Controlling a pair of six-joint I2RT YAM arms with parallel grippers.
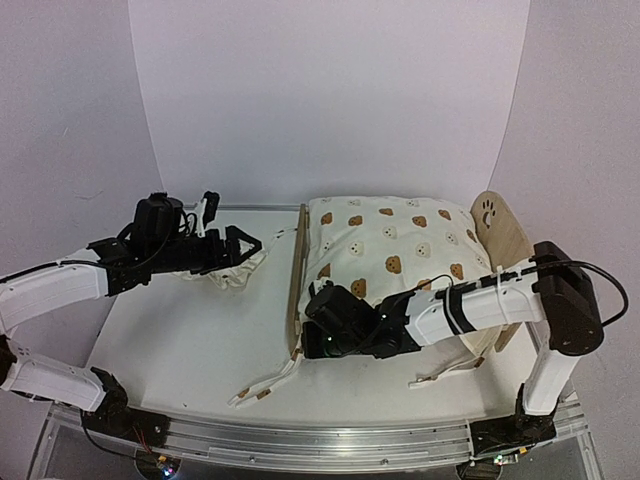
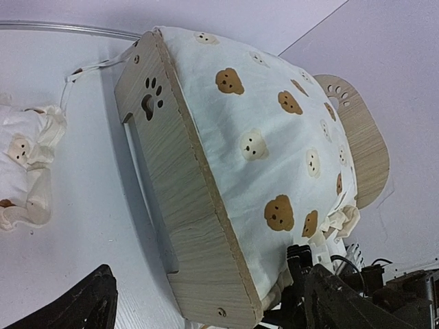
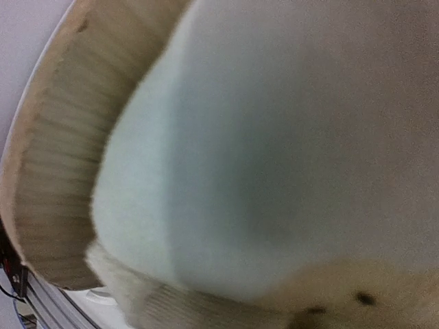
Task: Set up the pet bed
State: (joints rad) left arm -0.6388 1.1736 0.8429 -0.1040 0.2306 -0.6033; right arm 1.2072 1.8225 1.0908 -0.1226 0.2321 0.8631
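Top external view is showing the pet bed standing on the white table, off to the right of the left gripper and right up against the right gripper. A cream bear-print cushion is filling the bed between its low end board and the rounded headboard. The cushion's ties are trailing onto the table just below the right fingers.

The left fingers are standing wide apart and gripping nothing. A small bear-print pillow is lying just beneath and beside their tips; I cannot tell whether they are touching it. From the left wrist, two dark fingers are showing at the bottom edge, the pillow is lying ahead of them to the left, and the end board with the paw cutout is rising ahead to the right, with the cushion bulging over it.

The right gripper is pressing in at the near corner of the end board. Its wrist view is filling with blurred cushion cloth and a curve of wood, and its fingers are hiding from every view, so I cannot tell whether they are apart or clamping.
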